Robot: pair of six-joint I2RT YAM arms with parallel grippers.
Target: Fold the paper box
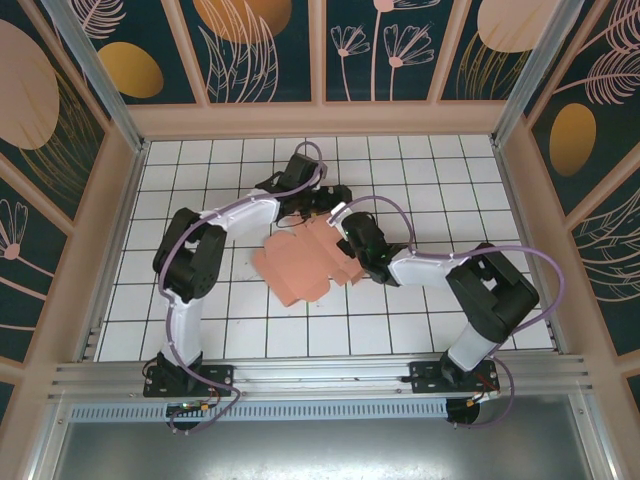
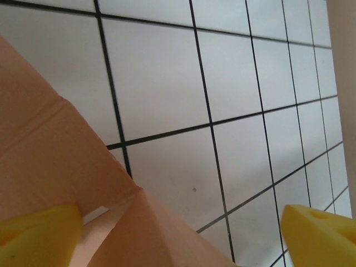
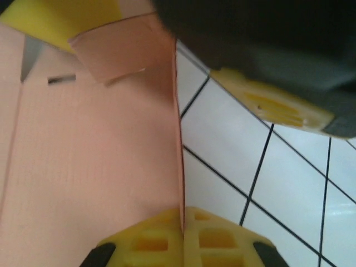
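Paper box [image 1: 300, 268] sits mid tabletop [image 1: 430, 180], a salmon card sheet that looks part-folded. Right fingers [image 3: 214, 240] are pressed together on the box's right edge, with the thin wall pinched in the seam between them. Left fingers [image 2: 36, 236] are spread wide at the box's far side. A crease and a flap corner lie just beside one of them, and nothing is gripped.

The step in hand is probably raising a flap while the right pinch anchors the box. To do it well:
- The right pinch holds firm without dragging the box.
- The left fingers come down straddling the flap close to its crease and close squarely on the card.
- They then swing the flap along the fold line, not across it.

Risks: thin card buckles if gripped far from the crease, and the box may slide on the tiles.
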